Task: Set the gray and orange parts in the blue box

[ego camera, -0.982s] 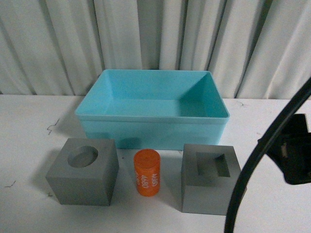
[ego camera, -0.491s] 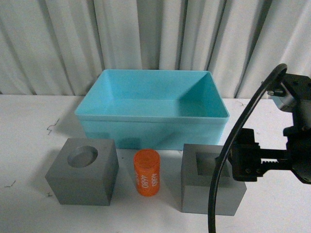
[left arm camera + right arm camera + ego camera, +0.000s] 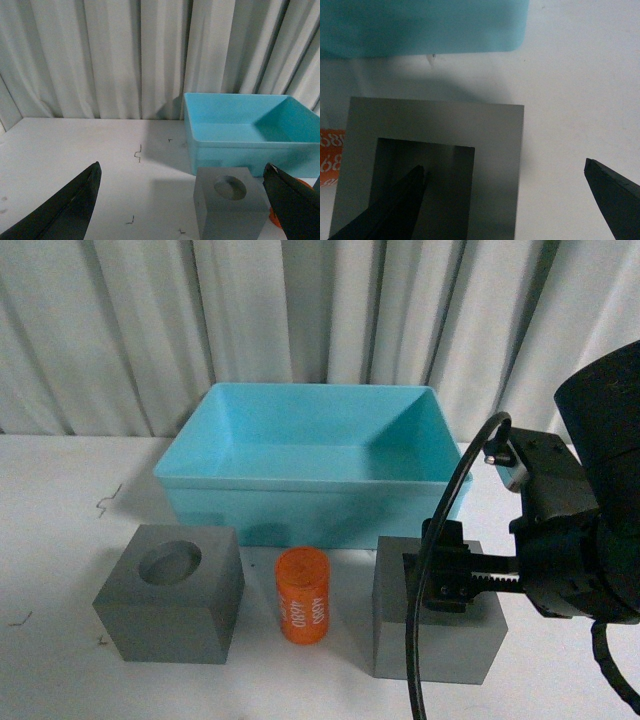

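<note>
The gray cube with a round recess [image 3: 170, 605] stands front left, the orange cylinder [image 3: 303, 595] with white digits in the middle, and the gray cube with a square recess [image 3: 430, 645] front right. The light-blue box [image 3: 315, 495] stands empty behind them. My right gripper [image 3: 455, 585] hangs open over the square-recess cube [image 3: 435, 125]. In the right wrist view, the right gripper [image 3: 504, 167] has one finger over the recess and the other over bare table beside the cube. My left gripper [image 3: 182, 167] is open and empty, facing the round-recess cube [image 3: 230, 207] and the box [image 3: 240, 150].
A white table [image 3: 60, 510] carries everything, with a pale curtain [image 3: 320, 310] close behind the box. A black cable [image 3: 425, 590] loops down in front of the square-recess cube. A strip of the orange cylinder [image 3: 330, 157] shows beside that cube.
My right arm has swung in from the right edge toward the left. It now covers the top of the square-recess cube. The parts and the box have not moved.
</note>
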